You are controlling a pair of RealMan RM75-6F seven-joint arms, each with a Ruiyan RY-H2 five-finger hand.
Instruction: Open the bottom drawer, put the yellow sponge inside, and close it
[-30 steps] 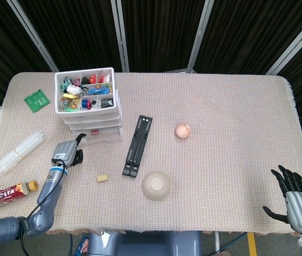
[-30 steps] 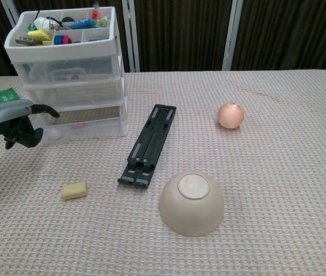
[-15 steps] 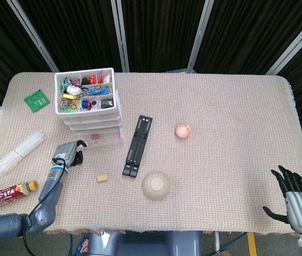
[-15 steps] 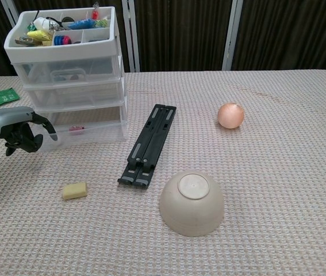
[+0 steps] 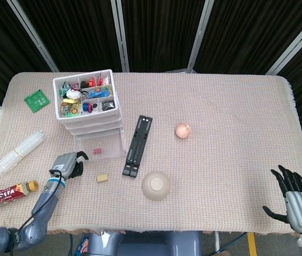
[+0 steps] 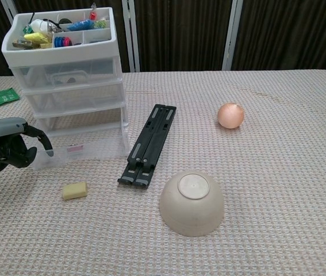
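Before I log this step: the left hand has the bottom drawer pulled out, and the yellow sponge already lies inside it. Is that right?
Not quite. The left hand does have the bottom drawer pulled out, its fingers at the drawer's front, but the sponge lies on the table in front of the drawer, not inside. The chest view shows it plainly.

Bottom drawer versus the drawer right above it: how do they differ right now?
The bottom drawer is pulled out toward the front; the middle drawer sits flush in the stack. The left hand grips the bottom drawer's front; nothing touches the middle one. Both are clear plastic.
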